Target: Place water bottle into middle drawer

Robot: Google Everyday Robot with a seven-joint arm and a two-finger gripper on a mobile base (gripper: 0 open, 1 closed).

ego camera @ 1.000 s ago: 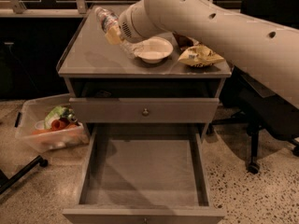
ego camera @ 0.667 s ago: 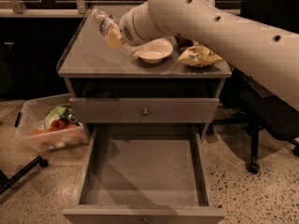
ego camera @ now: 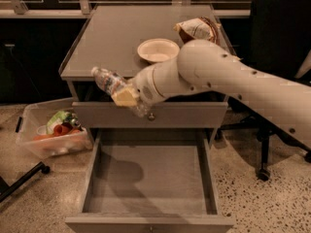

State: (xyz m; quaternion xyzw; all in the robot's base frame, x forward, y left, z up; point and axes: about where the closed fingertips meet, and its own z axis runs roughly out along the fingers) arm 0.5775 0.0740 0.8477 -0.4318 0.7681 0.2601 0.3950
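Office: wheeled chair [ego camera: 278, 33], drawer cabinet [ego camera: 116, 38]

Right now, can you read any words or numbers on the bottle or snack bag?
None can be read.
On the clear crinkled plastic water bottle, held in the tool above the open grey wooden drawer: pale label band, not readable.
On the crinkled brown-and-white snack bag: print not readable.

I count one of each thing here, except the snack bags.
One water bottle [ego camera: 108, 80], clasped by my one gripper [ego camera: 128, 98] at the counter's front edge; one white bowl [ego camera: 158, 50] mid-counter; two snack bags on its right side; one open middle drawer [ego camera: 150, 178]; one floor bin [ego camera: 30, 141].
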